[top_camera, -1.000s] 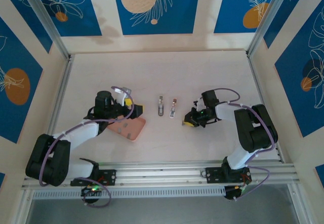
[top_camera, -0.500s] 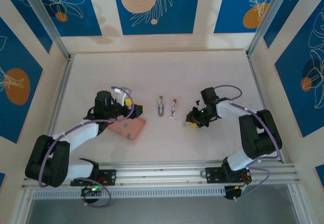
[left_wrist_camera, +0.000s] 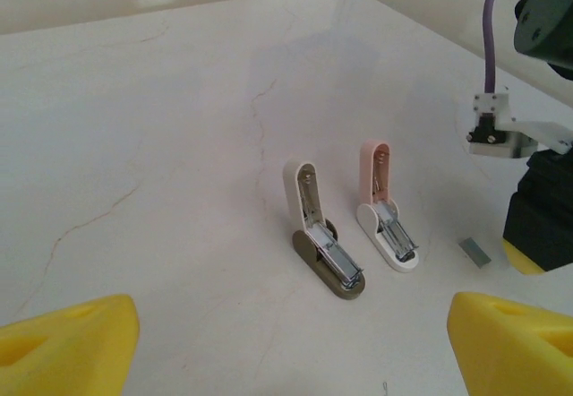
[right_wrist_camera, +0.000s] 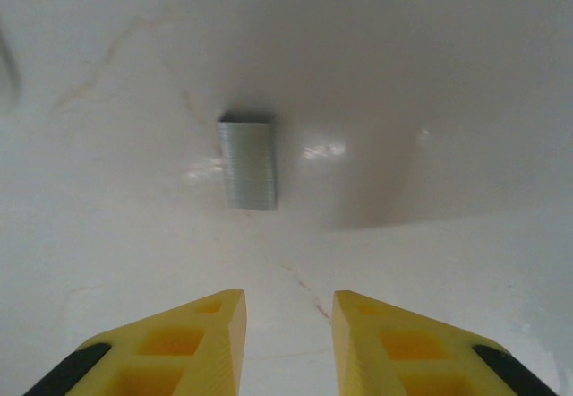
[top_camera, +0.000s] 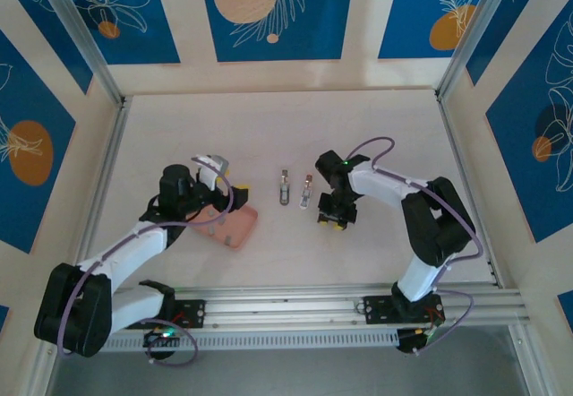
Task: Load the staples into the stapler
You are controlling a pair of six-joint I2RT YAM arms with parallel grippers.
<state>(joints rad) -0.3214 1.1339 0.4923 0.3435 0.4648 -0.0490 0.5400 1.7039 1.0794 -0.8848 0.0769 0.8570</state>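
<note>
Got two staplers mid-desk, side by side, not touching, both hinged open: olive stapler (top_camera: 284,187) on the left, pink stapler (top_camera: 306,190) on the right. Seeing metal rails exposed on both in the left wrist view; can't tell whether either is loaded. Got one staple strip (right_wrist_camera: 247,163) lying flat on the desk (top_camera: 269,127), just right of the pink stapler, touching nothing. Reading right jaws as parted a little, nothing between, low over the desk just short of the strip; yellow fingertips (right_wrist_camera: 192,342) clear of it. Reading left jaws as spread wide, empty, near the far edge of the tray (top_camera: 237,228), left of the staplers and facing them.
</note>
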